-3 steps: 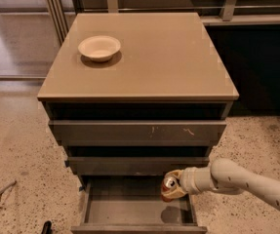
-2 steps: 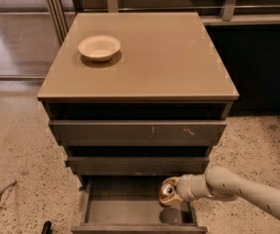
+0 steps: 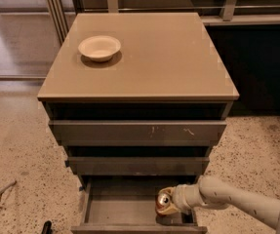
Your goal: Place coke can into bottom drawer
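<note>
End effector [image 3: 175, 201] sat at the tip of the pale arm [image 3: 237, 202], which reached in from the lower R edge. It was low over the R part of the open bottom drawer [image 3: 120, 210], clamped on the coke can [image 3: 163, 203]. The can was tilted, silver top w/ pull tab facing up-left toward the camera, red-orange body against the end effector. Can hung inside the drawer's outline, near its R wall, w/ a dark shadow on the grey floor just below it; contact w/ the floor couldn't be told.

Middle drawer front [image 3: 137, 165] and the scratched drawer front [image 3: 137, 130] above it were both closed. A pale bowl [image 3: 99, 47] stood on the back-left of the counter [image 3: 169, 57], well apart from the can.
</note>
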